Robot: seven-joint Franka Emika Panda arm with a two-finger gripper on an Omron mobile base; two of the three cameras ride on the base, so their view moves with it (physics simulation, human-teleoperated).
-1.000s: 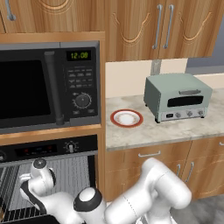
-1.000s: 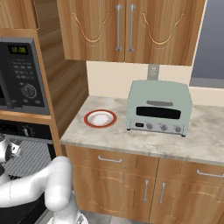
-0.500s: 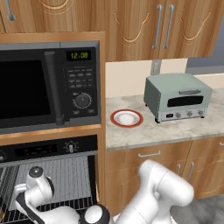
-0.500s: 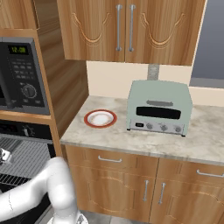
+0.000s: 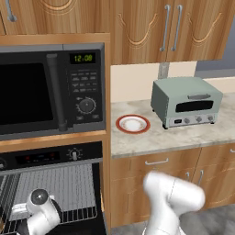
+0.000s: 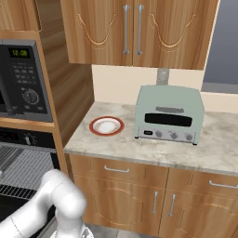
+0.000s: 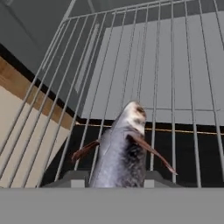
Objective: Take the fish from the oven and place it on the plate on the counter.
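The grey-silver fish [image 7: 120,151] with reddish fins stands between my two dark fingertips, over the wire rack [image 7: 175,65] of the oven [image 5: 55,158]. My gripper [image 7: 114,178] is shut on the fish, one finger pressed against each flank. The arm reaches down to the left into the open oven, its wrist [image 5: 39,204] just above the rack [image 5: 69,188]. On the counter [image 5: 183,137], right of the oven column, sits the red-rimmed plate [image 5: 132,124] with a white centre and nothing on it; the right base view has the plate [image 6: 106,126] left of the toaster oven.
A black microwave [image 5: 46,96] sits directly above the oven. The pale green toaster oven [image 5: 186,101] stands on the counter right of the plate. Wooden wall cabinets [image 6: 135,28] hang over the counter, with drawers and silver handles [image 6: 116,169] below it.
The arm has drawn back toward the front of the oven. The jaws have narrowed onto the fish.
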